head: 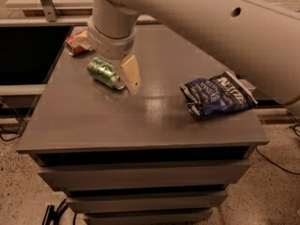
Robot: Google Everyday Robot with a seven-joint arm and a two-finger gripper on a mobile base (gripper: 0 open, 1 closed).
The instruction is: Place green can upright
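The green can [103,72] lies on its side on the grey table [140,121], at the back left, with one silver end facing front right. My gripper [127,78] hangs from the big white arm right above and beside the can, its cream tip down at the can's right end, well above the table top. Whether it touches the can does not show.
A red soda can [76,43] lies at the table's far left corner, partly behind the wrist. A crumpled blue chip bag [217,94] rests near the right edge. The white arm [211,27] spans the upper right of the view. Cables lie on the floor.
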